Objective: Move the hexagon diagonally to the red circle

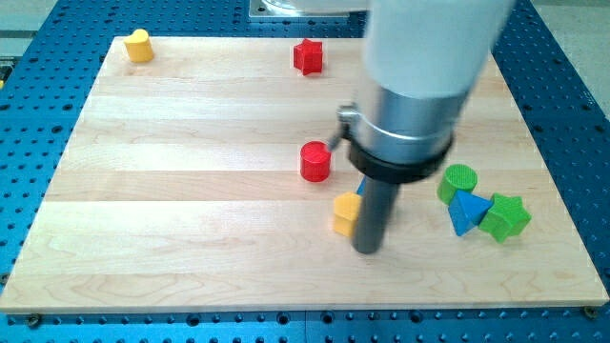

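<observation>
A yellow hexagon block (346, 213) lies on the wooden board (191, 191) right of centre. A red circle block (315, 161) stands just above and to the left of it, a small gap apart. My tip (368, 250) sits at the hexagon's lower right side, touching or almost touching it. The rod and the arm's grey body hide the area right of the hexagon, where a bit of a blue block (362, 188) shows behind the rod.
A red star block (308, 56) is at the view's top centre. A yellow block (139, 45) is at the top left corner. A green circle (458, 182), a blue triangle (467, 211) and a green star (505, 217) cluster at the right.
</observation>
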